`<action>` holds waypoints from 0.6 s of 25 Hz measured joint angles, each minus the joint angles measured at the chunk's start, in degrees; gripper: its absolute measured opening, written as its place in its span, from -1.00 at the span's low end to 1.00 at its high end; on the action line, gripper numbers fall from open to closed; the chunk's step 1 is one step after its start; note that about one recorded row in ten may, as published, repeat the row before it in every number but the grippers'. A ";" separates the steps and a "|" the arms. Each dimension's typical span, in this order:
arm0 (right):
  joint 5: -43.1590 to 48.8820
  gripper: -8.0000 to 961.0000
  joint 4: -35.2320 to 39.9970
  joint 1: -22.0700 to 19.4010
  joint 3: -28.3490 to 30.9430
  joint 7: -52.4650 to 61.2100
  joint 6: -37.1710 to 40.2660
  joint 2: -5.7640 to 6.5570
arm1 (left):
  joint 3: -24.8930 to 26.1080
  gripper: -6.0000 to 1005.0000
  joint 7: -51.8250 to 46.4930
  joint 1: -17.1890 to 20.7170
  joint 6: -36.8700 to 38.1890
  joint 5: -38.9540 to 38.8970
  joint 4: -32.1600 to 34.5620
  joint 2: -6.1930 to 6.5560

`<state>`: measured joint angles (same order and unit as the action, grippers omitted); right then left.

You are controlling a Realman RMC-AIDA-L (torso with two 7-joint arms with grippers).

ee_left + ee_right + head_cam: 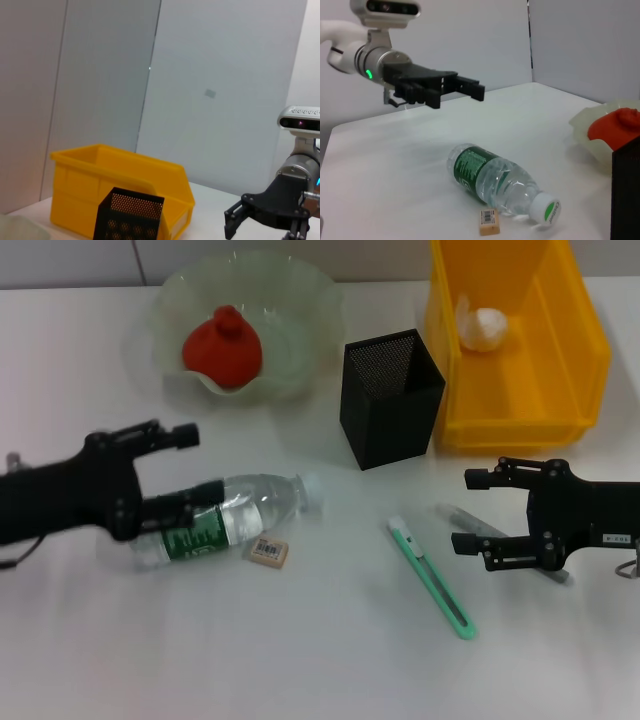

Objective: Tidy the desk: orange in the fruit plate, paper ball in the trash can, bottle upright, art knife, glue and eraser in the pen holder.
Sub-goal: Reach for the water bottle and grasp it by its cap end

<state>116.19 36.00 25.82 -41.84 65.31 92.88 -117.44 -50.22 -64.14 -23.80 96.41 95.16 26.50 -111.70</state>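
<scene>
Nothing in hand: bottle (pixel 225 521) lying on its side on the table (pixel 320 660), not yet upright.
Bottle axis: runs across the table, base toward the robot's left, white cap toward the pen holder (pixel 390 398); the green label sits near the base end.
Bottle to left tool: left tool (pixel 185 468) hangs right over the base end, one finger beyond the bottle and one over the label, jaws spread and not clamped on it as far as I can judge.
Nearer arm: left, clearly; the right tool (pixel 480 510) is well apart from the bottle.
Left arm pose: reaches in low from the robot's left, roughly in line with the bottle's length.
Eraser (pixel 268 551): just beside the bottle's near side, likely to be nudged.
Right arm pose: low over the table, fingers apart, gripping nothing, hovering by the glue (pixel 470 521) with the art knife (pixel 432 578) beside it.
Done already, judged: orange (pixel 222 347) in fruit plate (pixel 175 295), paper ball (pixel 482 328) in trash can (pixel 590 360).
</scene>
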 joint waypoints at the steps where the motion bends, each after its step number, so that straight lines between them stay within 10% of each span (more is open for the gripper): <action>1: 0.00 0.73 -0.03 -0.01 0.00 -0.01 0.00 0.00 | -0.24 0.56 -1.56 -0.73 -0.31 0.33 1.19 -0.10; 8: 0.01 0.73 -0.23 -0.21 0.00 -0.04 0.00 0.01 | -0.45 0.56 -14.52 -7.46 -2.43 9.72 9.17 -0.66; 15: 0.00 0.73 0.04 -0.79 0.11 -0.06 0.02 -0.04 | -0.48 0.56 -28.28 -14.16 -3.32 24.16 19.67 -3.80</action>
<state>116.20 36.04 25.03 -41.73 65.24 92.90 -117.48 -50.70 -92.42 -37.96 93.09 119.32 46.17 -115.50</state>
